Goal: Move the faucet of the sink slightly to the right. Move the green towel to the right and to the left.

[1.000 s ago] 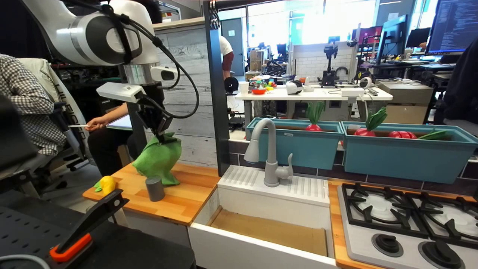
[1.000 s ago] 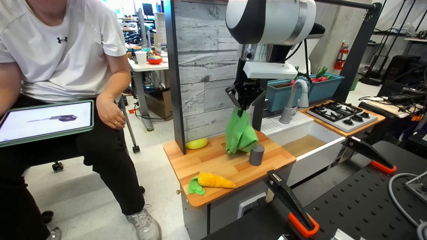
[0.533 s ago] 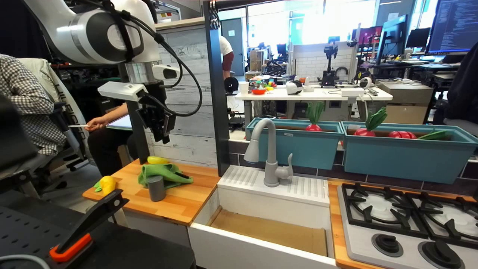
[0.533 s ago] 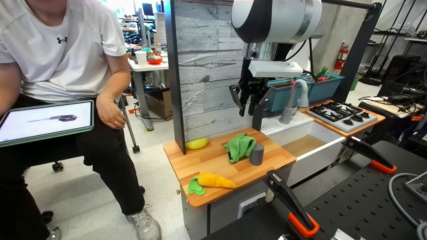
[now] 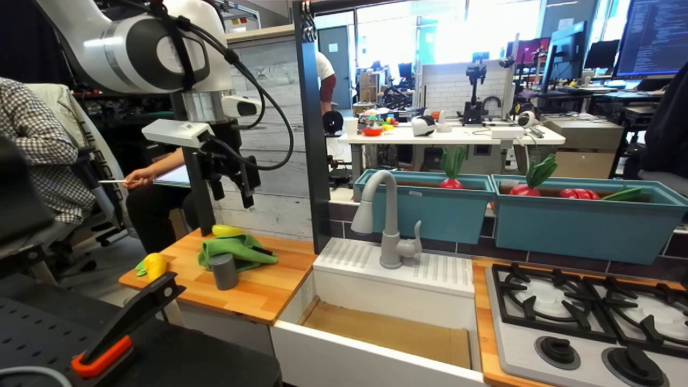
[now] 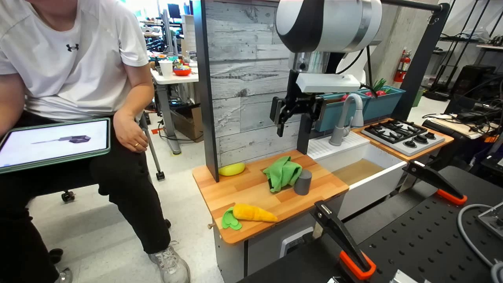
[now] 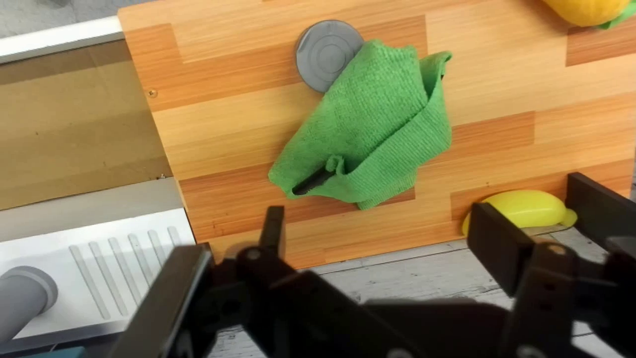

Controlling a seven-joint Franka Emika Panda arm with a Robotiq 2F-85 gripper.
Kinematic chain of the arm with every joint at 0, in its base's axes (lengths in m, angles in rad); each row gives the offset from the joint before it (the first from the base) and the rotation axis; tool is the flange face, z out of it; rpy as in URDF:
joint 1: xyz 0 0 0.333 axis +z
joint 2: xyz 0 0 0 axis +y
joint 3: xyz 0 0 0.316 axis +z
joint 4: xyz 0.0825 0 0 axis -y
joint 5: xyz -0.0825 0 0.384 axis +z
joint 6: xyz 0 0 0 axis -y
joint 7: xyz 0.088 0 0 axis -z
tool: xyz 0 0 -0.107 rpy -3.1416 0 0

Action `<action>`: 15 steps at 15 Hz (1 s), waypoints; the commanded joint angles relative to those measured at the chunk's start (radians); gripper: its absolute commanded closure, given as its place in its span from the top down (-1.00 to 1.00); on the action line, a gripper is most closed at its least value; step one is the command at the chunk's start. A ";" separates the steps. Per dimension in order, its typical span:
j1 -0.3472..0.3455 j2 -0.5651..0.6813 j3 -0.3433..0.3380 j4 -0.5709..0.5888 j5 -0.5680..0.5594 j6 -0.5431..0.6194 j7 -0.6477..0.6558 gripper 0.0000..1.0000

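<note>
Green towel point(image 7: 367, 119) bunched on table point(image 7: 223, 139), seemingly touching gray cylinder point(image 7: 325, 53). My tool point(image 5: 233, 198) spread above, holding nothing. Faucet point(image 5: 391, 220) turn: can't confirm. Towel: guess one move done, another maybe pending.

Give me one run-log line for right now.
gripper: open, holding nothing | green towel: bunched on counter beside gray cylinder | faucet: no gripper contact
</note>
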 commanded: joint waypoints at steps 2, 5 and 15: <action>-0.024 -0.016 0.006 -0.033 -0.016 -0.016 -0.015 1.00; -0.026 0.002 0.011 -0.042 -0.018 -0.007 -0.028 1.00; -0.031 0.119 0.006 0.000 -0.039 -0.008 -0.058 1.00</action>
